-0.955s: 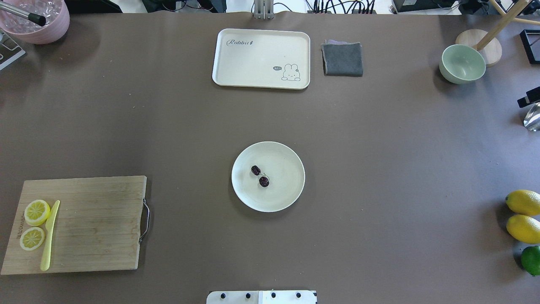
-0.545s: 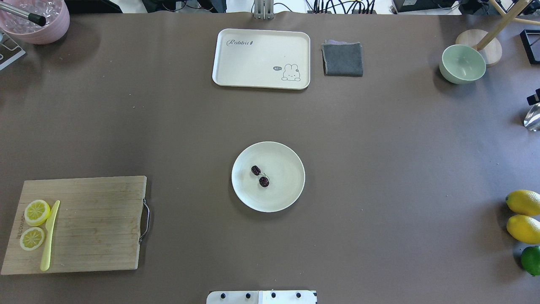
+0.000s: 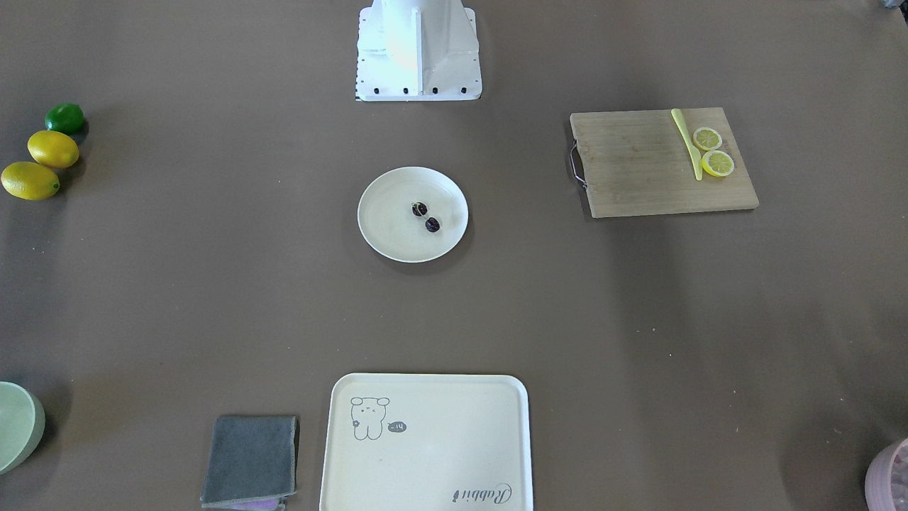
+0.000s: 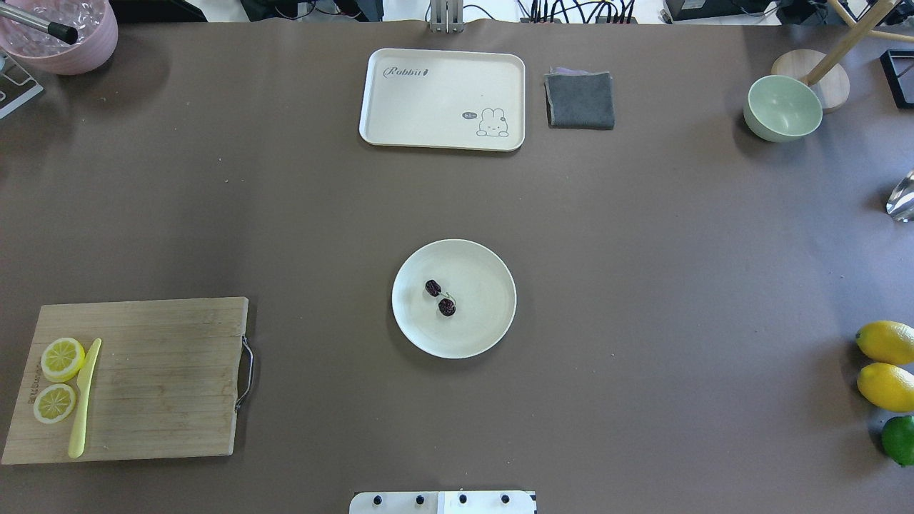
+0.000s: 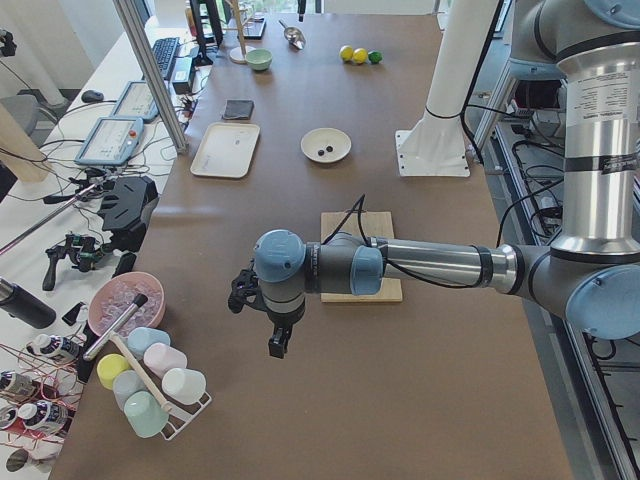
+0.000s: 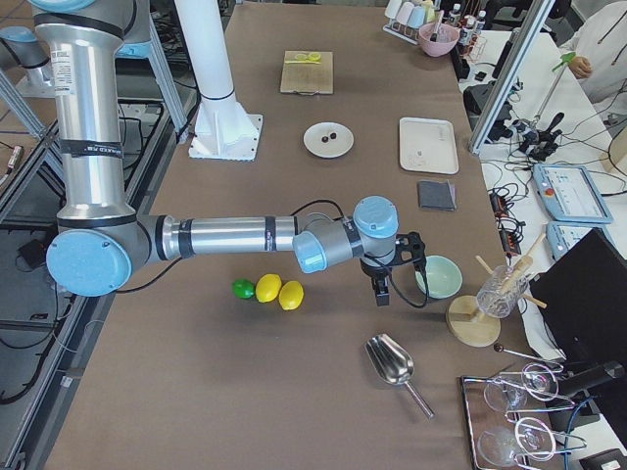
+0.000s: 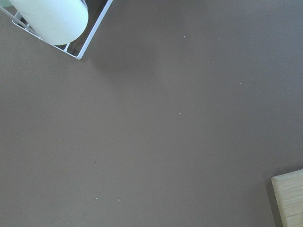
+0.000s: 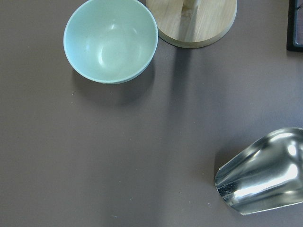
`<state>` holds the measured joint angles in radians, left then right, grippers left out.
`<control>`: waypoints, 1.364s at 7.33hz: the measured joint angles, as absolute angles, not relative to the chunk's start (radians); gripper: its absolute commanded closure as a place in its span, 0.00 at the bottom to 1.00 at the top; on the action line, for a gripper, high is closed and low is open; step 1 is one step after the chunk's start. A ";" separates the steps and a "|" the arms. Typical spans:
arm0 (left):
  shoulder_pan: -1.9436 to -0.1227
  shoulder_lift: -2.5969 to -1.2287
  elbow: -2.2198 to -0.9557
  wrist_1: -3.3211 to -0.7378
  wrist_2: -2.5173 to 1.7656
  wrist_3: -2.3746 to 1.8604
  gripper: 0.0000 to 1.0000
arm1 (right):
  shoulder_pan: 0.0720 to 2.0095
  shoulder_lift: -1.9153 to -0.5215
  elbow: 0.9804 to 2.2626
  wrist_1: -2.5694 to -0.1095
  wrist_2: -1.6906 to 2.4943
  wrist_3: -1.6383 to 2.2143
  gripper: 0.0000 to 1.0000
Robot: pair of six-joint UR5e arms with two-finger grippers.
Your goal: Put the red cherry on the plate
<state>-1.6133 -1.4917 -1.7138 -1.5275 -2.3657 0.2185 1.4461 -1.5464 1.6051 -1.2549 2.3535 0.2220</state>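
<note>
Over the last second the dark tip of the right gripper point(image 6: 380, 291) has slid off the right edge of the overhead view, from just above the metal scoop point(image 4: 901, 196); the fruit and dishes have not shifted. From the front, two red cherries lie on the plate point(image 3: 386, 234), slightly off its centre, and the plate sits mid-worktop in front of the robot's base. In the overhead view the cutting board point(image 4: 143, 378) with two lemon slices point(image 4: 54, 402) occupies the near left corner, and the rabbit tray point(image 4: 443, 86) sits at the far edge. From the left end, the left gripper point(image 5: 278, 343) hangs fingers-down over bare worktop between the board and the cup rack point(image 5: 150, 395); I cannot tell how its jaws stand. From the right end, the right gripper points down just beside the green bowl point(image 6: 438, 276), its jaw state equally unclear. The left wrist view shows bare worktop, a rack corner and a board corner. The right wrist view shows the bowl, a round wooden base point(image 8: 199, 23) and the scoop.
</note>
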 measured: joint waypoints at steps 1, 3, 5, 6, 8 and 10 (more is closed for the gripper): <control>-1.613 -1.492 -1.703 -1.530 -2.366 0.219 0.02 | 1.458 -1.545 1.606 -1.285 2.357 0.185 0.00; -1.612 -1.493 -1.695 -1.531 -2.367 0.217 0.02 | 1.483 -1.546 1.616 -1.359 2.359 0.100 0.00; -1.612 -1.493 -1.699 -1.529 -2.367 0.214 0.02 | 1.489 -1.549 1.618 -1.375 2.359 0.082 0.00; -1.612 -1.494 -1.701 -1.528 -2.366 0.214 0.02 | 1.489 -1.548 1.616 -1.376 2.358 0.081 0.00; -1.612 -1.494 -1.700 -1.529 -2.366 0.216 0.02 | 1.489 -1.547 1.615 -1.376 2.357 0.081 0.00; -1.612 -1.490 -1.699 -1.529 -2.364 0.219 0.02 | 1.490 -1.547 1.616 -1.376 2.358 0.082 0.00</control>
